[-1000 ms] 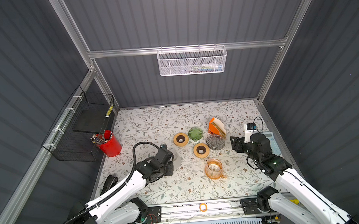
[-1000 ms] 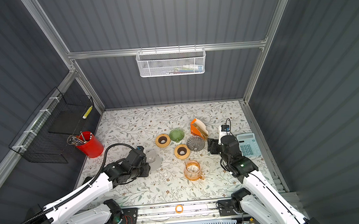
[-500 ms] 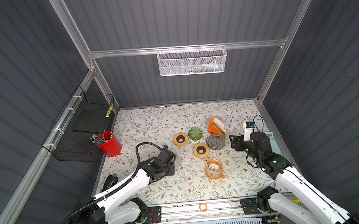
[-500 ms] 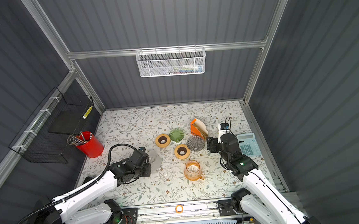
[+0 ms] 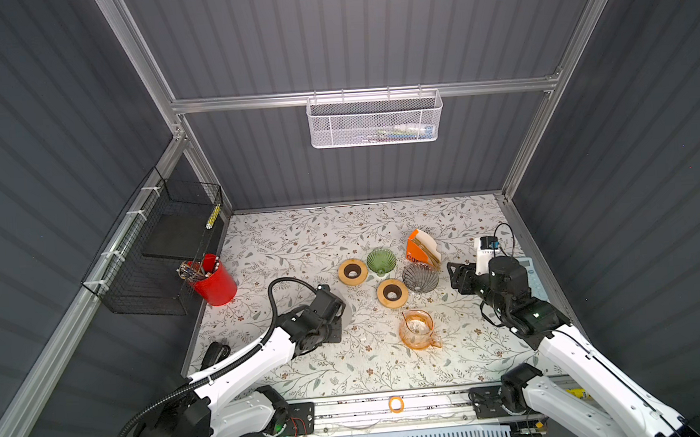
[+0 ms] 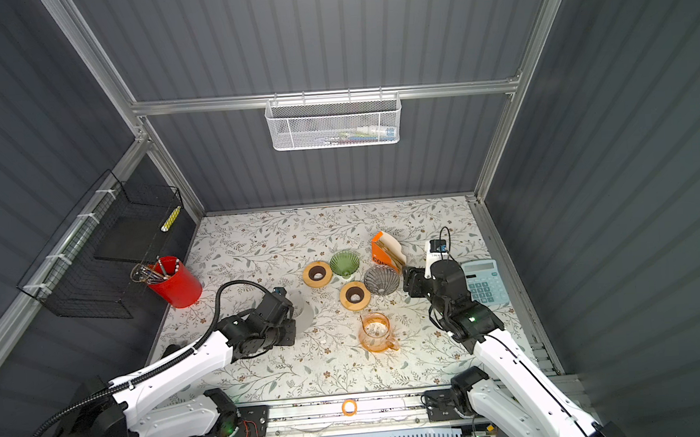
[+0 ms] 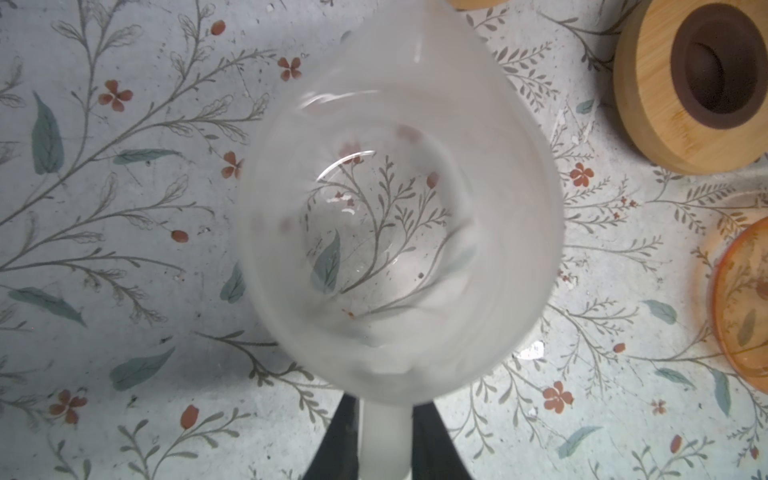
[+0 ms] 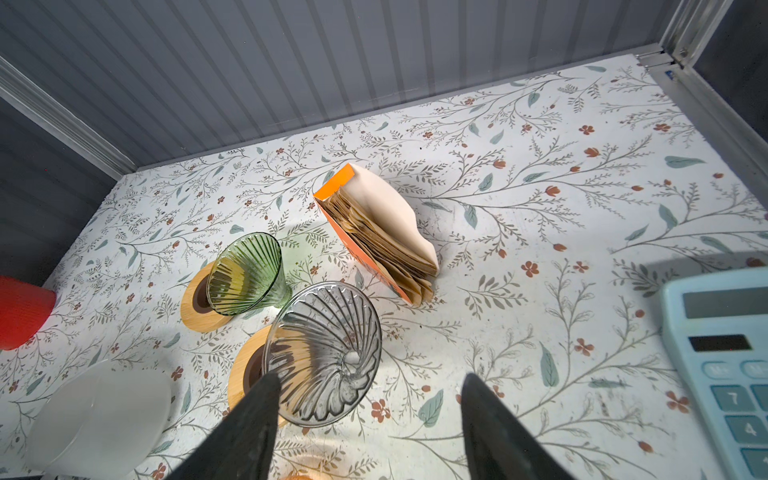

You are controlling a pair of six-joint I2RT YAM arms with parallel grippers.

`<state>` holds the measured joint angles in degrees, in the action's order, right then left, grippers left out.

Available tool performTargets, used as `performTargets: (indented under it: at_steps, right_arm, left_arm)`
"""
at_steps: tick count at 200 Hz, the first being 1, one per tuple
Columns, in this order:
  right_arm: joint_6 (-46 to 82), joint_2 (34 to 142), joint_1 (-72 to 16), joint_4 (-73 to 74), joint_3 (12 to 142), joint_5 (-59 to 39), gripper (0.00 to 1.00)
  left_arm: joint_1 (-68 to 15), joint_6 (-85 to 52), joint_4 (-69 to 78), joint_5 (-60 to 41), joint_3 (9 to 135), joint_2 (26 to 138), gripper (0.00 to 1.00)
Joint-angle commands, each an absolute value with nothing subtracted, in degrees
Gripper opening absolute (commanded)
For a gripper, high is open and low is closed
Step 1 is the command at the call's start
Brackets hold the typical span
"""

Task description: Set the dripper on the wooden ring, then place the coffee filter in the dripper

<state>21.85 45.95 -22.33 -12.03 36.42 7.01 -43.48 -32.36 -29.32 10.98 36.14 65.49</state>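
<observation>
The coffee filters (image 8: 386, 232) stand as a brown stack in an orange box (image 5: 421, 250) at the back. A green glass dripper (image 5: 381, 260) and a smoky grey dripper (image 5: 420, 277) sit tilted beside wooden rings (image 5: 392, 293). My right gripper (image 8: 370, 415) is open just to the right of the grey dripper (image 8: 328, 353), with nothing between its fingers. My left gripper (image 7: 384, 415) is shut on the handle of a frosted glass jug (image 7: 399, 216). The jug stands on the mat left of the drippers, partly hidden under the arm in both top views (image 6: 304, 309).
An orange glass jug (image 5: 417, 330) stands near the front middle. A pale blue calculator (image 6: 483, 280) lies by the right edge. A red pen cup (image 5: 212, 280) and a black wire basket (image 5: 162, 247) are at the left. A second wooden ring (image 5: 352, 271) lies left of the green dripper.
My left gripper has come down a little at the frosted jug and its jaws have narrowed onto the handle. The right arm has hardly moved.
</observation>
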Motion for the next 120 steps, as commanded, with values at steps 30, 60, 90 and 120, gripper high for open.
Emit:
performTargets:
  at_steps: [30, 60, 90, 120]
  right_arm:
    - [21.01, 44.85, -22.53, -12.40, 37.92, 7.00, 0.69]
    - [21.00, 44.15, -22.59, -13.02, 38.15, 6.91, 0.69]
    - [20.51, 43.34, -22.59, -13.44, 38.26, 7.09, 0.69]
    - [20.03, 42.76, -22.58, -14.41, 38.52, 7.57, 0.69]
  left_arm:
    - [-43.77, -30.83, -31.86, 12.30, 37.34, 65.47, 0.13]
    - [-43.92, -30.38, -32.53, 11.49, 38.24, 65.35, 0.09]
    - [-44.84, -29.24, -33.45, 8.77, 39.58, 65.04, 0.07]
    - [-47.26, -28.46, -36.05, 8.59, 41.60, 64.80, 0.07]
